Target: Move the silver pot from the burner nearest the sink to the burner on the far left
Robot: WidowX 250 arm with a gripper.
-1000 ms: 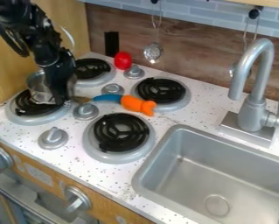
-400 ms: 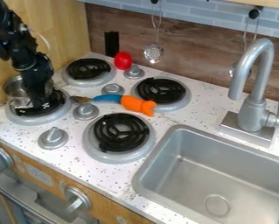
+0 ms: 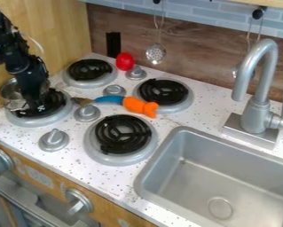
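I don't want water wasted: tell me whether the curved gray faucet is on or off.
Off: the faucet has no water falling from its spout.

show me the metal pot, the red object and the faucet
Metal pot (image 3: 12, 94): camera view, on its side
Red object (image 3: 124, 61): camera view, on its middle
Faucet (image 3: 257, 116): camera view, on its lower body

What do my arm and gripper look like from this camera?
The arm is black all over, built of chunky, angular segments with some glossy highlights. A thin pale cable loops out beside it. The gripper is black too, with small whitish marks near its lower end.
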